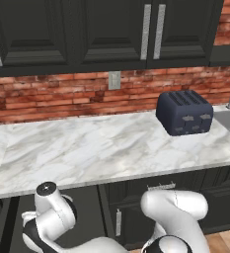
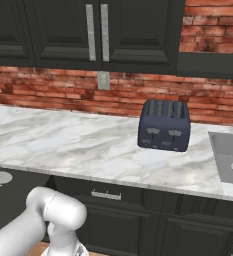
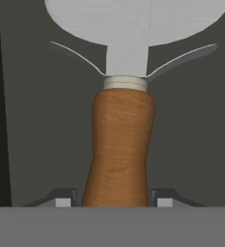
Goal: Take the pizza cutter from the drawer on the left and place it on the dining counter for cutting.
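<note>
Hand view is showing my gripper bracketing the pizza cutter handle in the drawer, fingertips narrowing either side; closing firmly precedes lifting.

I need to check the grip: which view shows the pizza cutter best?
The hand view: the pizza cutter lies close up, handle between the gripper's fingertips. The right base view catches its wheel at the left edge.

Orange-brown handled pizza cutter with silver-grey wheel; navy toaster; red brick wall.
</note>
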